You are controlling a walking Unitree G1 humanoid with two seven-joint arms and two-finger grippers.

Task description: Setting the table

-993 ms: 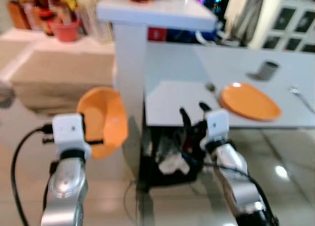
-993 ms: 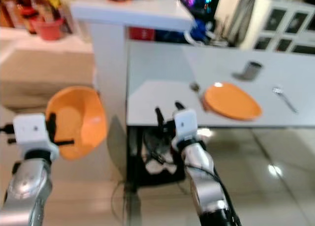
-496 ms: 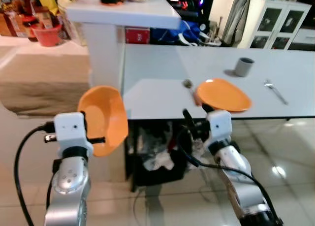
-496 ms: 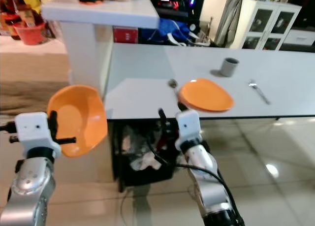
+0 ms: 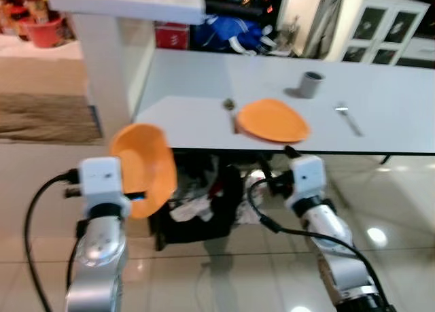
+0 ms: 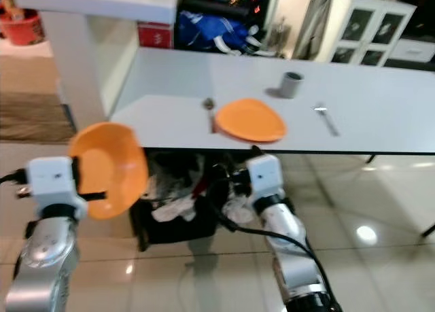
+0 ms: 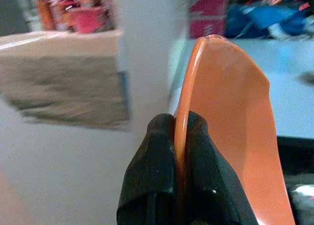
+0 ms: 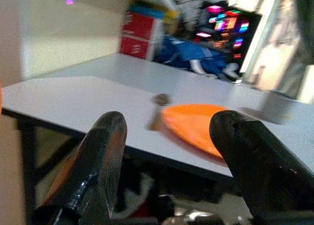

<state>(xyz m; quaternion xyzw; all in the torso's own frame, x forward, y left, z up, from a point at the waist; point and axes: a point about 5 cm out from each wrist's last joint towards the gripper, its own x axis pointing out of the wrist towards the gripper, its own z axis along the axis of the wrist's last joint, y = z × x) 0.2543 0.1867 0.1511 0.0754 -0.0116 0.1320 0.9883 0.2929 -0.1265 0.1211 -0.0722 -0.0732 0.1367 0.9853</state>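
Left wrist view shows the left gripper (image 7: 177, 186) pinching the rim of an orange bowl (image 7: 230, 137), held in the air short of the white table (image 5: 204, 118). From the head, an orange plate (image 5: 272, 119), spoon (image 5: 231, 111), grey cup (image 5: 310, 84) and fork (image 5: 348, 117) lie on the table. Right gripper (image 8: 171, 161), fingers spread and holding nothing, hovers in front of the table edge near a black bin (image 5: 197, 210).

No words or numbers can be read; the white mark on the red box (image 5: 172, 36) is too blurred.
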